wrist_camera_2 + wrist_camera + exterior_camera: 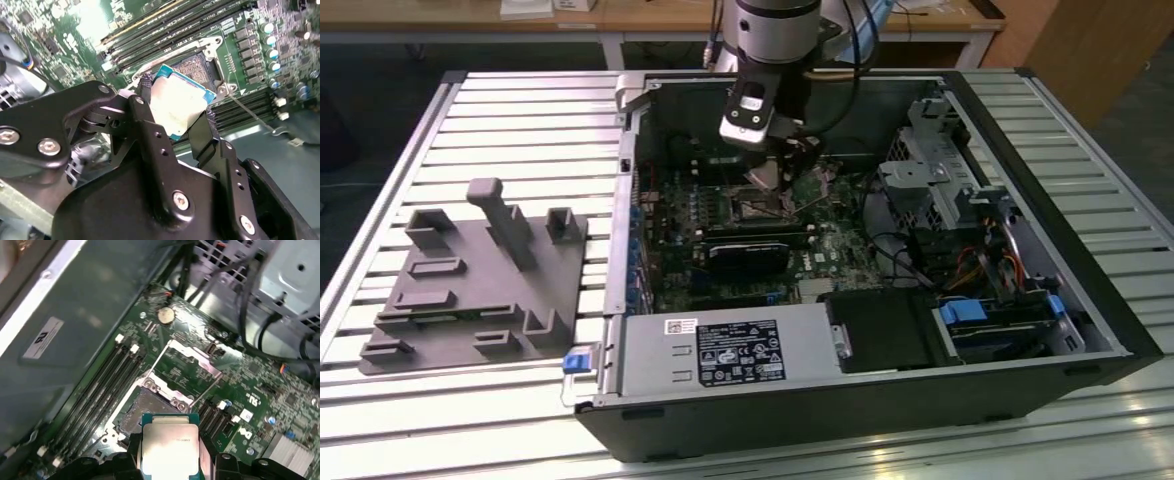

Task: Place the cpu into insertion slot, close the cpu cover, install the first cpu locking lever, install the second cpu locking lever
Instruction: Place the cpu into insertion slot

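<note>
My gripper [177, 109] is shut on the cpu [182, 100], a flat square chip with a silver-beige top and a blue-green edge, pinched between two black fingers [145, 107]. In the first wrist view the cpu [170, 445] hangs in the gripper [170, 457], tilted, a little above and just off one side of the insertion slot [145, 407]. The slot's dark centre is bare. The cpu cover [192, 357], a silvery frame plate, is swung open on the slot's far side. In the exterior view the gripper [774, 170] is inside the computer case above the insertion slot [754, 208].
Long black memory slots [100, 385] run beside the socket. A black card [747, 250], the power supply [720, 350] and a drive cage [947, 170] with cables crowd the case. A grey fixture plate [467, 280] lies on the table at the exterior view's left.
</note>
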Controlling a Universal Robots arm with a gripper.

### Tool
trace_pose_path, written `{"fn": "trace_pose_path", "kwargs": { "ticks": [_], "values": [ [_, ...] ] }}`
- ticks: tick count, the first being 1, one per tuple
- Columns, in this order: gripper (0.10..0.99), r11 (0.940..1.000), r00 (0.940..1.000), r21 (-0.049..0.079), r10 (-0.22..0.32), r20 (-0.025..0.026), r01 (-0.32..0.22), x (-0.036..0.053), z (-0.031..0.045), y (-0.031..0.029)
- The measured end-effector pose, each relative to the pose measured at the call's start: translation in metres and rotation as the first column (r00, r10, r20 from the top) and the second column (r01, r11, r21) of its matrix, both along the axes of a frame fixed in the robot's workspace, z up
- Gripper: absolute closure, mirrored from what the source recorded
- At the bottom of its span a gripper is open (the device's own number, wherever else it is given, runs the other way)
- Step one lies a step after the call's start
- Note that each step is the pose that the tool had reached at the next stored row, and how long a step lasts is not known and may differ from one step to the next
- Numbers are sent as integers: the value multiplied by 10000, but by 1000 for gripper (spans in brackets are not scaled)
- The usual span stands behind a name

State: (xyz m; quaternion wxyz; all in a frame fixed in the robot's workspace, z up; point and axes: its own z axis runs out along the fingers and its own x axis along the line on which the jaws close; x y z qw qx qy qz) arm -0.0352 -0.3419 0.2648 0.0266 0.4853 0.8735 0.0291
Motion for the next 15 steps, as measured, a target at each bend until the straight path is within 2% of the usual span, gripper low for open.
{"fn": "trace_pose_path", "kwargs": {
  "ticks": [4, 7, 11, 15],
  "values": [
    [545, 9976, 9976, -2, -688, 1, 688, 0, -1, 0],
    [545, 9926, 9926, -2, -1213, 1, 1213, 0, -4, 0],
    [545, 9812, 9812, -3, -1929, 0, 1929, 0, -10, 0],
    [545, 9645, 9645, -2, -2641, 0, 2641, 0, -17, 0]
  ]
}}
